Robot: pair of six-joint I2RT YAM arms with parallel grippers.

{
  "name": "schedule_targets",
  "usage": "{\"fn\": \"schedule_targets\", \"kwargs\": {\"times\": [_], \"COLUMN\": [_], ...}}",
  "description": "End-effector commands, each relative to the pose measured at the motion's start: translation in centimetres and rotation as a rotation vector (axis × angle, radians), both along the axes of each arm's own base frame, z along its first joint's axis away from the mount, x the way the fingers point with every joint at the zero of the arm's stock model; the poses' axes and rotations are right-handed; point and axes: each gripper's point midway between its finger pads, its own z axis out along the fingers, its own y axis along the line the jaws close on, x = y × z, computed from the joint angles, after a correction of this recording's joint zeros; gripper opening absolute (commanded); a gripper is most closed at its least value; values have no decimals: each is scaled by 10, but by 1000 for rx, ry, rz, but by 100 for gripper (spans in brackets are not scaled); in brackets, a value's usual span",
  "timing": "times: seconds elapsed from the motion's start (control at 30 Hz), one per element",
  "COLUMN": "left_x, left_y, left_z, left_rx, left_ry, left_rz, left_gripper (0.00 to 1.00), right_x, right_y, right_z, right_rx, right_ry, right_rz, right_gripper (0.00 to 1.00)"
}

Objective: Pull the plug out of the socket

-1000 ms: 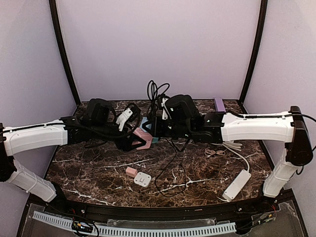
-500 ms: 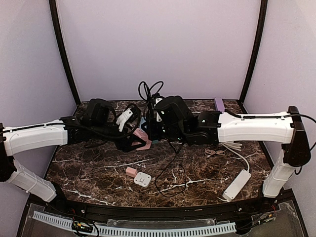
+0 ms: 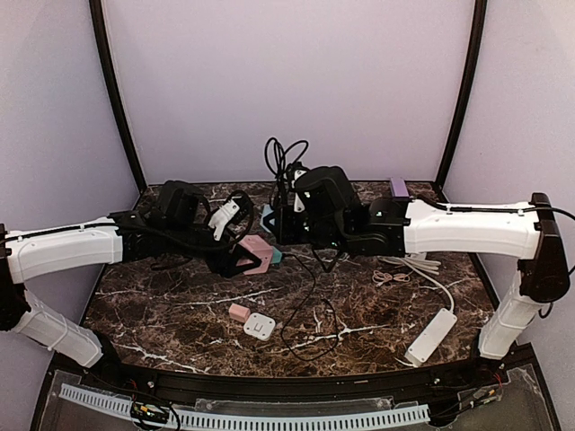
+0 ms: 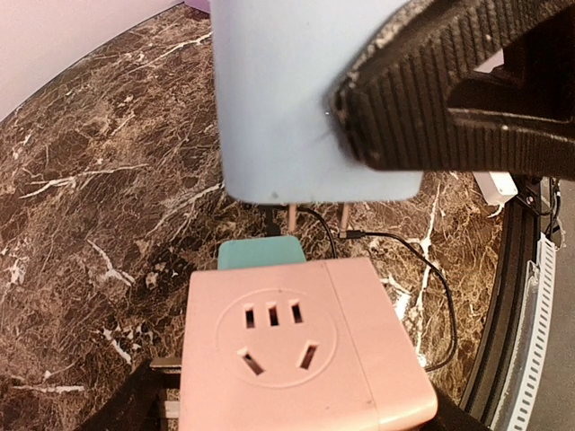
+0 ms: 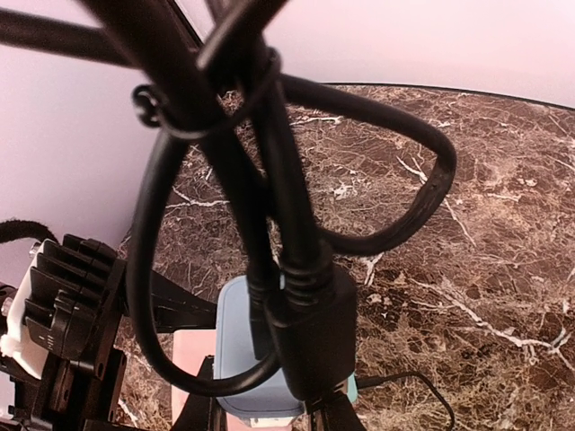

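The pink cube socket (image 3: 259, 252) sits in my left gripper (image 3: 241, 260), which is shut on it well above the marble table. In the left wrist view the socket (image 4: 296, 350) fills the bottom and its top outlet holes are bare. Just above it hangs the light-blue plug (image 4: 296, 90), its two metal pins (image 4: 292, 217) out in the air, apart from the socket. My right gripper (image 3: 274, 224) is shut on the plug (image 3: 267, 215), one ribbed black finger (image 4: 449, 90) pressed to its side. Thick black cords (image 5: 287, 224) loop up from the plug (image 5: 235, 359).
A small flat pink block (image 3: 238, 312) and a white square adapter (image 3: 260, 326) lie near the front. A long white power strip (image 3: 431, 335) lies at the front right. A thin black cable (image 3: 310, 305) trails across the middle. A purple block (image 3: 399, 189) stands at the back right.
My right gripper dipped towards the socket half a second ago and has since risen up and back with the light-blue plug. The left gripper and the socket have stayed put.
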Motion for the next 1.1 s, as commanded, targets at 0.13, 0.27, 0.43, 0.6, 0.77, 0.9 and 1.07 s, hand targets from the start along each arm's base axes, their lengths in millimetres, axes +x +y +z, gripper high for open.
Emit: {"fn": "schedule_targets", "kwargs": {"times": [0.13,0.27,0.43,0.6,0.77,0.9,1.07], "left_x": [9,26,53,58,51,47,43], "left_y": [9,23,48,52,47,43,45], "left_z": [11,18,29,37,40,46,52], "left_rx": [-5,-59,-162,-235,-263,-292,-300], "left_ry": [-35,6,65,88,98,93,67], "left_rz": [59,135,237,232,187,151,140], "left_gripper": [1,1,1,1,1,1,1], "right_x": [-5,-21,-54,-87,-95,-80,-61], "right_y": [-20,-31,-31,-13,18,28,25], "right_z": [34,42,14,-27,-61,-86,-117], "right_rx": [149,156,85,21,-21,-68,-64], "right_ry": [-56,-114,-72,24,106,187,307], "right_rz": [-4,40,153,279,348,291,251], "right_gripper": [0,0,0,0,0,0,0]}}
